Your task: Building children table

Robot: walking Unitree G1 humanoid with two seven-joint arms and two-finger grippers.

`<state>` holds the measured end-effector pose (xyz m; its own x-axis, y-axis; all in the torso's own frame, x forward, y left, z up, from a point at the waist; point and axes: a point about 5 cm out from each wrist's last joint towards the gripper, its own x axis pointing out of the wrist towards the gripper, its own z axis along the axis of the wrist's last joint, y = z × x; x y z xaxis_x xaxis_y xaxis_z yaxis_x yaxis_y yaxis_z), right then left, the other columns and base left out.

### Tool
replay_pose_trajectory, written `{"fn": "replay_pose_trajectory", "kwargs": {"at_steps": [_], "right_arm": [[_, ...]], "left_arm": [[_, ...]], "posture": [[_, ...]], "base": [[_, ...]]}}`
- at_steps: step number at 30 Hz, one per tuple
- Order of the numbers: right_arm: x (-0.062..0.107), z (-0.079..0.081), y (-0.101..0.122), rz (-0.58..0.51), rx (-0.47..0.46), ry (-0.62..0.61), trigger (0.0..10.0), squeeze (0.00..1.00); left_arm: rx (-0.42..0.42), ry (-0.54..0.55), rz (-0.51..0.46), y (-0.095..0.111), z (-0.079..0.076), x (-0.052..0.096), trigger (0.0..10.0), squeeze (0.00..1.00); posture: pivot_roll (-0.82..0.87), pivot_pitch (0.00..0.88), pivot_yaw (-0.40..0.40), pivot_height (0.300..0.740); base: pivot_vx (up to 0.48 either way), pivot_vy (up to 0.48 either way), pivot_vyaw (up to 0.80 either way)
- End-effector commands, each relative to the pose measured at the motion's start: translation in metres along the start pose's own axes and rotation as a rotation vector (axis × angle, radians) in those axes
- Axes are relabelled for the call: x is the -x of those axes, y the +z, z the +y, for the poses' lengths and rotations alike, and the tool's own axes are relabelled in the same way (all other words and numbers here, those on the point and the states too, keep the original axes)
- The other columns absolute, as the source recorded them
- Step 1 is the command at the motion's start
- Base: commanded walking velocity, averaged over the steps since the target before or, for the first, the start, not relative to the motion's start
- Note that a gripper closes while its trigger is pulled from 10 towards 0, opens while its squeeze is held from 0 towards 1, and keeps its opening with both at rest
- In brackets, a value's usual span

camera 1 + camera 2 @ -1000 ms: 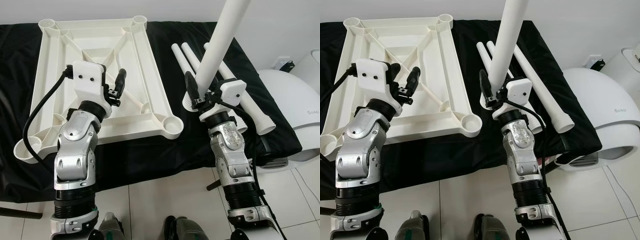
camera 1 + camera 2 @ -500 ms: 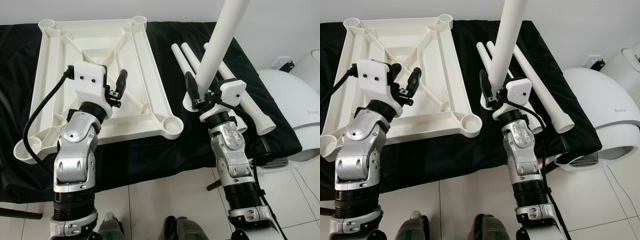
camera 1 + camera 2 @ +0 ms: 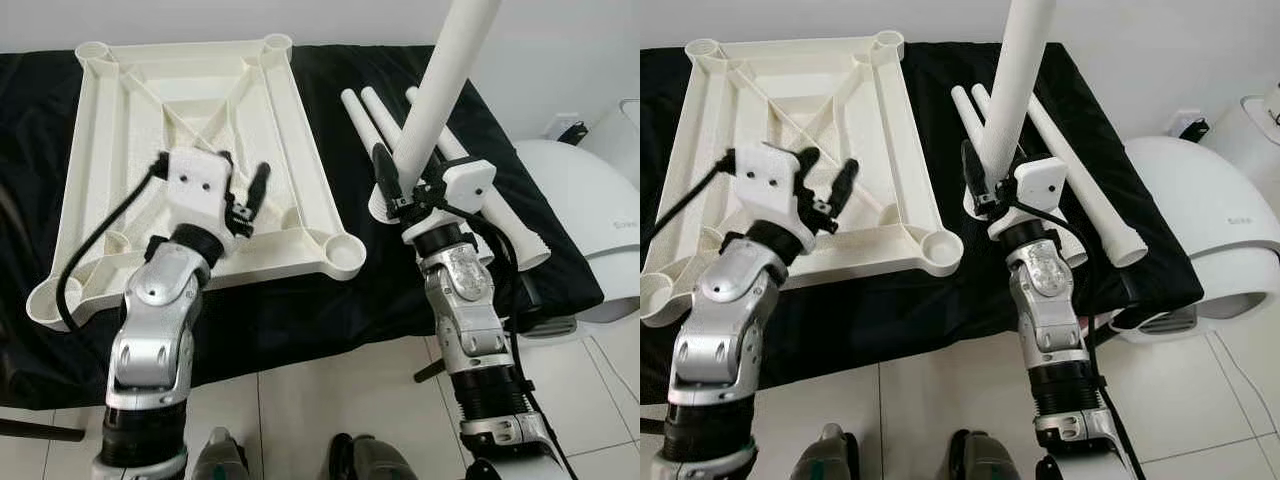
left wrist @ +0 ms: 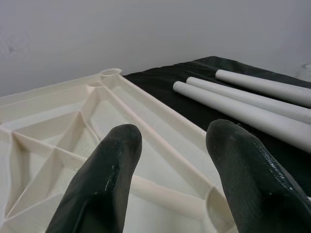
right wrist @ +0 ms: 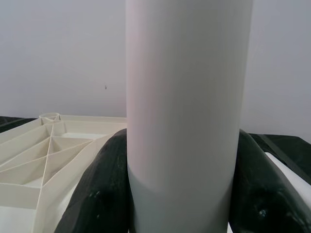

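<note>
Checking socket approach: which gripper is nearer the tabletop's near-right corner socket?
Right. The left gripper hovers open over the upturned tabletop, inboard of that socket. The right gripper holds an upright leg beside the tabletop's edge.

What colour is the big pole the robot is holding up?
White. The pole in the right hand shows best in the right wrist view.

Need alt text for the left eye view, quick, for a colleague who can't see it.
The right hand grips a white table leg upright over a black-covered table. The open left hand hovers over the upturned white tabletop; three more legs lie to the right.
</note>
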<state>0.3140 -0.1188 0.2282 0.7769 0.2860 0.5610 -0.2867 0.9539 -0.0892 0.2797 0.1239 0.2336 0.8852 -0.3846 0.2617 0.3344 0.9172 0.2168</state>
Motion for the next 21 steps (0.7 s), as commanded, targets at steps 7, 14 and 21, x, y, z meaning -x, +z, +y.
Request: {"fn": "replay_pose_trajectory", "kwargs": {"at_steps": [7,14,21], "right_arm": [[0.000,-0.003,0.005,-0.021,0.019,0.001,10.0,0.00],[0.000,-0.004,0.006,-0.023,0.025,-0.005,10.0,0.00],[0.001,-0.004,0.007,-0.024,0.030,-0.006,10.0,0.00]], "left_arm": [[-0.053,-0.311,0.045,-0.006,-0.031,0.006,10.0,0.00],[-0.114,-0.460,0.113,-0.017,-0.044,0.013,10.0,0.00],[-0.162,-0.557,0.179,-0.030,-0.046,0.021,10.0,0.00]], "posture": [[0.07,0.181,-0.039,0.740],[0.07,0.184,-0.033,0.740],[0.06,0.184,-0.026,0.740]], "base": [[0.000,0.000,0.00],[0.000,0.000,0.00],[0.000,0.000,0.00]]}}
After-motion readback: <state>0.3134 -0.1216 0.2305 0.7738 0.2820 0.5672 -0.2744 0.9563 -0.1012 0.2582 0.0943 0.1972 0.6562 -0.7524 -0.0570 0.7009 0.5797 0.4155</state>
